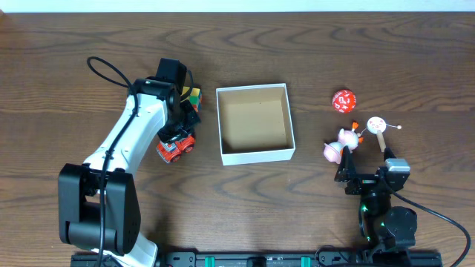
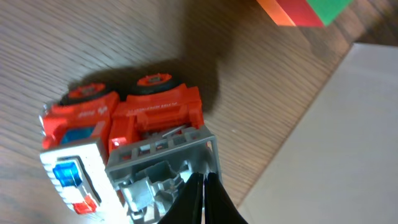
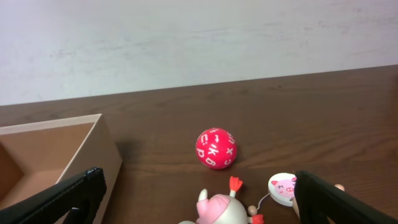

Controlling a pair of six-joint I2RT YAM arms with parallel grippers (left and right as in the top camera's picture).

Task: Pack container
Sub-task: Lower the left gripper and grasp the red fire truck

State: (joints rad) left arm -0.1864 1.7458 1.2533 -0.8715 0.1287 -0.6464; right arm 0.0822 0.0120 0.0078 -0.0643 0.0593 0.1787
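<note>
The container [image 1: 256, 155], a square white-walled cardboard box with a brown inside, stands at mid-table with nothing in it. Its white wall fills the right of the left wrist view [image 2: 336, 143], and a corner shows in the right wrist view [image 3: 102, 155]. A red fire truck [image 1: 176, 147] lies left of it. My left gripper [image 2: 202, 186] is shut, its tips against the truck's [image 2: 124, 124] grey rear part. My right gripper [image 3: 199, 179] is open and empty, just short of a pink pig toy [image 3: 219, 210].
A coloured cube [image 1: 194, 100] [image 2: 305, 9] sits by the left arm, near the box's far left corner. At the right are a red lettered ball [image 1: 343, 100] [image 3: 216, 148], the pig toy [image 1: 340, 145] and a pig-face wooden toy [image 1: 377, 124] [image 3: 284, 186].
</note>
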